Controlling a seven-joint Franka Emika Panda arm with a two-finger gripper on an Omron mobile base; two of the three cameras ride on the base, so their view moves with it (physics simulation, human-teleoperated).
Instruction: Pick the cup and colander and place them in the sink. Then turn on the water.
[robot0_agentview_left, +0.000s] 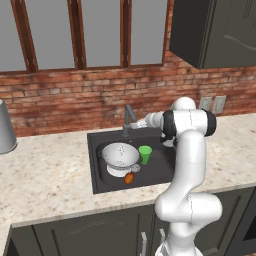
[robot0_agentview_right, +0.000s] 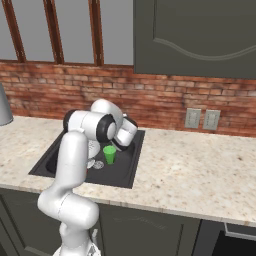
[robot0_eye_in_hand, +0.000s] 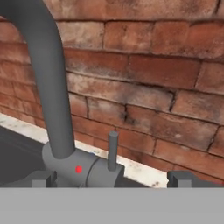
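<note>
1. Status: the colander (robot0_agentview_left: 120, 156) and the cup (robot0_agentview_left: 145, 154) are both inside the sink (robot0_agentview_left: 98, 177). The cup stands upright just beside the colander, on the side nearer the arm. A small orange item (robot0_agentview_left: 129, 178) also lies in the basin, in front of the colander. No water stream is visible at the spout, so the step in hand is judged to be turning on the water.

2. End effector state: the end effector (robot0_eye_in_hand: 111, 181) has its jaws spread wide and pinches nothing. In the hand view the two fingertips (robot0_eye_in_hand: 183, 178) stand at either side of the faucet base.

3. Target: the faucet (robot0_eye_in_hand: 52, 87) rises at the back edge of the sink against the brick wall (robot0_eye_in_hand: 166, 78). Its short upright lever (robot0_eye_in_hand: 113, 151) stands on the valve body, beside the red mark (robot0_eye_in_hand: 78, 169), and lies roughly between the fingertips.

4. Approach: advance along the hand axis until one fingertip is beside the lever. Keep clear of the curved neck.

5. Actuation: push the lever sideways with one finger rather than clamping it. A steady, short stroke is advised.

6. Verification: confirm a stream falls from the spout into the basin.

7. Risk: overshoot may strike the wall or the tabletop (robot0_agentview_left: 45, 180) edge.
</note>
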